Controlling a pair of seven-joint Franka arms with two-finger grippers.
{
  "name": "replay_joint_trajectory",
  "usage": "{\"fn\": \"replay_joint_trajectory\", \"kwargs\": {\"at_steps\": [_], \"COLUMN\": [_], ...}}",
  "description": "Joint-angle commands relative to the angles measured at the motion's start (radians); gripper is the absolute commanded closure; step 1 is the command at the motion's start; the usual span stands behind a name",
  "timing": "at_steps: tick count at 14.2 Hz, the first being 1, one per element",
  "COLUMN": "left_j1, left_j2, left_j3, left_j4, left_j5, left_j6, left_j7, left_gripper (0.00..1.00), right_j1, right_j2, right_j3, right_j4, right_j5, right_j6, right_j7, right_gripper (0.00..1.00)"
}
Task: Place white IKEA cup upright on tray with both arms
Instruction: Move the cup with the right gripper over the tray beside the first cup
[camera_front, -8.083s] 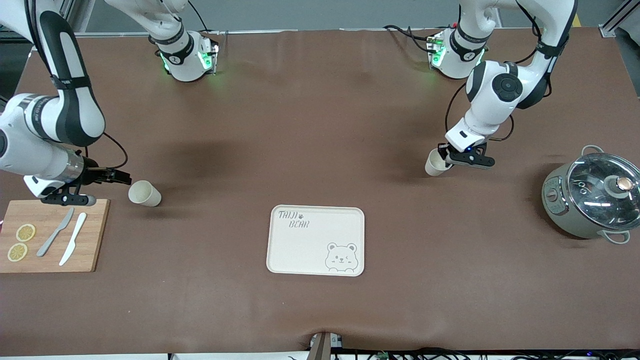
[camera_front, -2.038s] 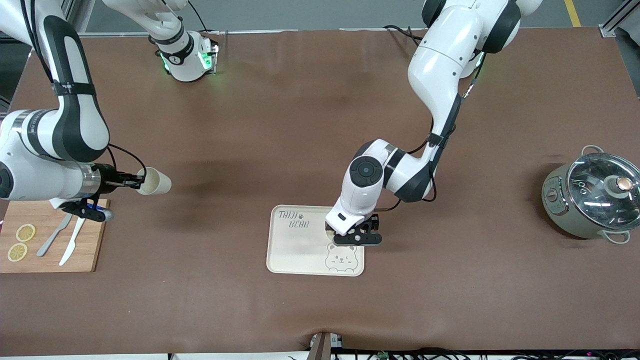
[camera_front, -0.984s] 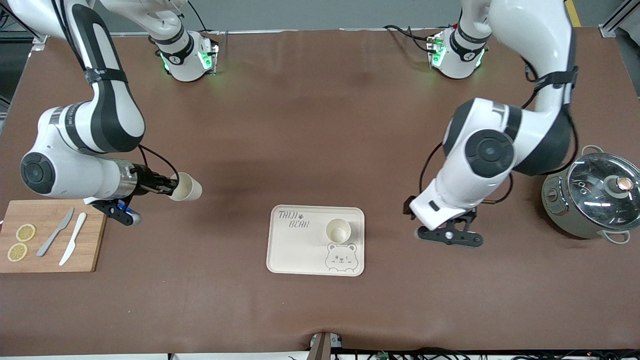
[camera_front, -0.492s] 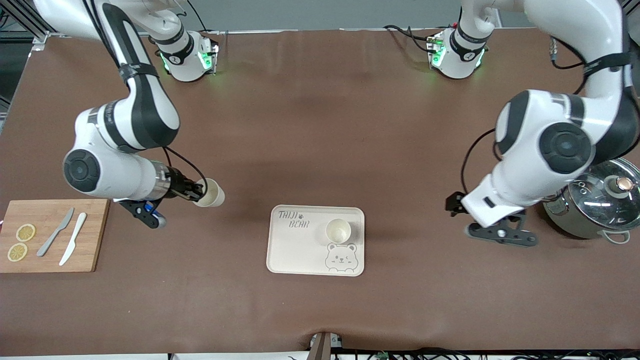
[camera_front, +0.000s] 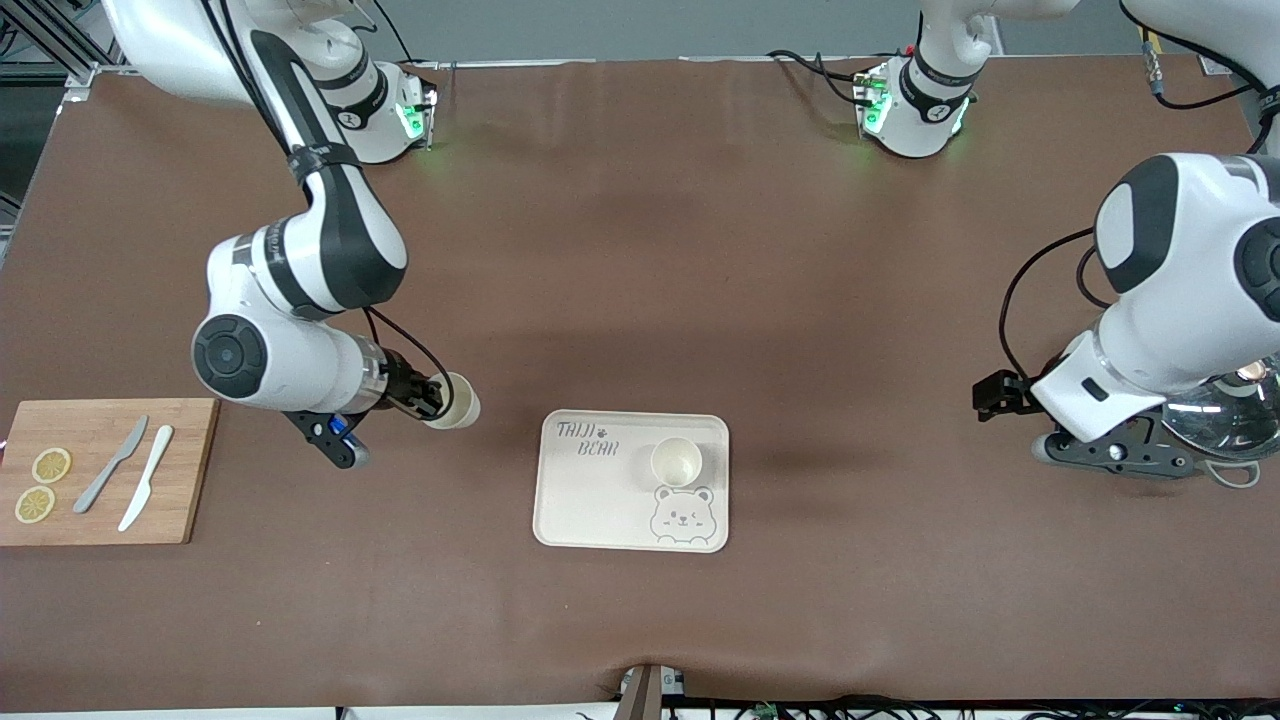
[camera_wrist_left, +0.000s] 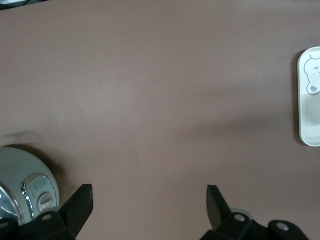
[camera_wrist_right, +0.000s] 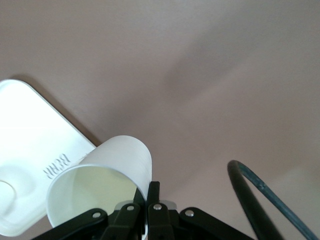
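Observation:
One white cup (camera_front: 676, 461) stands upright on the cream bear tray (camera_front: 600, 500), at its corner toward the left arm's end. My right gripper (camera_front: 432, 405) is shut on the rim of a second white cup (camera_front: 458, 412). It holds this cup on its side over the table, just off the tray's edge toward the right arm's end. In the right wrist view the fingers (camera_wrist_right: 154, 189) pinch the wall of this cup (camera_wrist_right: 115, 160), with the tray (camera_wrist_right: 30, 125) close by. My left gripper (camera_front: 1005, 398) (camera_wrist_left: 150, 192) hangs open and empty over bare table beside the pot.
A grey pot with a glass lid (camera_front: 1225, 425) (camera_wrist_left: 20, 175) stands at the left arm's end, partly covered by the left arm. A wooden cutting board (camera_front: 190, 470) with two knives and lemon slices lies at the right arm's end.
My right arm has carried its cup from near the cutting board toward the tray. My left arm has drawn back from the tray toward the pot, open, with its cup left upright on the tray.

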Motion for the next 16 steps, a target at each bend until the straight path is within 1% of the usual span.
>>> {"fn": "replay_joint_trajectory", "kwargs": {"at_steps": [1, 4, 6, 9, 12, 14, 16], "left_j1": [0.017, 0.040, 0.089, 0.103, 0.110, 0.116, 0.158], "left_j2": [-0.127, -0.203, -0.243, -0.269, -0.292, -0.327, -0.347], "left_j3": [-0.005, -0.002, -0.003, -0.004, -0.005, -0.008, -0.054], "left_j4": [-0.123, -0.163, -0.197, -0.214, -0.237, -0.272, -0.294], "left_j5": [-0.017, -0.034, -0.034, -0.036, -0.036, -0.036, -0.036], "left_j6": [0.010, -0.002, -0.002, -0.002, -0.002, -0.002, -0.001], "left_j7": [0.018, 0.058, 0.088, 0.105, 0.102, 0.096, 0.088], "left_gripper": [0.00, 0.00, 0.00, 0.00, 0.00, 0.00, 0.00], "right_j1": [0.039, 0.069, 0.081, 0.087, 0.107, 0.116, 0.128], "right_j2": [0.064, 0.099, 0.119, 0.138, 0.174, 0.194, 0.208], "right_j3": [-0.006, -0.008, -0.008, -0.008, -0.008, -0.008, -0.008], "right_j4": [0.071, 0.117, 0.127, 0.129, 0.140, 0.152, 0.166], "right_j5": [0.005, 0.004, 0.004, 0.002, -0.002, -0.002, -0.002], "right_j6": [0.020, 0.031, 0.068, 0.090, 0.151, 0.198, 0.205], "right_j7": [0.104, 0.156, 0.167, 0.167, 0.199, 0.225, 0.228], "right_gripper": [1.00, 1.00, 1.00, 1.00, 1.00, 1.00, 1.00]}}
